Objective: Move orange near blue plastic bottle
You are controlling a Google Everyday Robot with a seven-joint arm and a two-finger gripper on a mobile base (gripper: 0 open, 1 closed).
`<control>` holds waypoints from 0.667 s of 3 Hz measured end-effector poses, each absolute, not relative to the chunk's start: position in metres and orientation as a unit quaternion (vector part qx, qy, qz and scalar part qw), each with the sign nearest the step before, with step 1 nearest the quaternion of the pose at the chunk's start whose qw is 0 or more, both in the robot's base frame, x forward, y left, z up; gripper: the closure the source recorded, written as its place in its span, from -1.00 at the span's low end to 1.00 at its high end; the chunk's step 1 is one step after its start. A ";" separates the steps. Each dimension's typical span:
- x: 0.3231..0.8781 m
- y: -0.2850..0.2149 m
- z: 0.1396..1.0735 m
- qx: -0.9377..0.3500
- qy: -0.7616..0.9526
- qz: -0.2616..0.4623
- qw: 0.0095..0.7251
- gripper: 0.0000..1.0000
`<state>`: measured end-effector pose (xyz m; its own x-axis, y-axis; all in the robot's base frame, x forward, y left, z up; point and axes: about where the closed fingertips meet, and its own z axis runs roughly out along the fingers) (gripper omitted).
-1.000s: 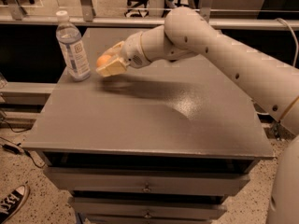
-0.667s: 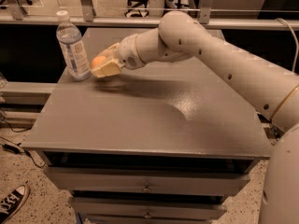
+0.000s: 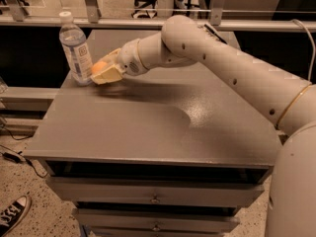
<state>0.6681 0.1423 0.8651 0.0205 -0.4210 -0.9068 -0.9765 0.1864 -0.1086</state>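
Observation:
The blue plastic bottle (image 3: 76, 48), clear with a white cap and pale label, stands upright at the far left of the grey table (image 3: 148, 127). My gripper (image 3: 102, 70) reaches in from the right on a long white arm and sits just right of the bottle, low over the table. The orange (image 3: 98, 66) shows between the cream-coloured fingers (image 3: 109, 75), which are opening around it. The orange is almost touching the bottle's lower side.
The grey table top sits on a cabinet with drawers (image 3: 155, 199) at the front. A metal rail (image 3: 98, 21) and dark gap run behind the table. A black-and-white shoe (image 3: 12, 216) shows on the floor at lower left.
My gripper has moved left with the orange, closing the gap to the bottle. The bottle has not moved.

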 end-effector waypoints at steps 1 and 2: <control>0.666 0.149 0.861 -0.556 0.627 0.321 0.442 -0.41; 0.663 0.154 0.857 -0.556 0.626 0.330 0.437 -0.90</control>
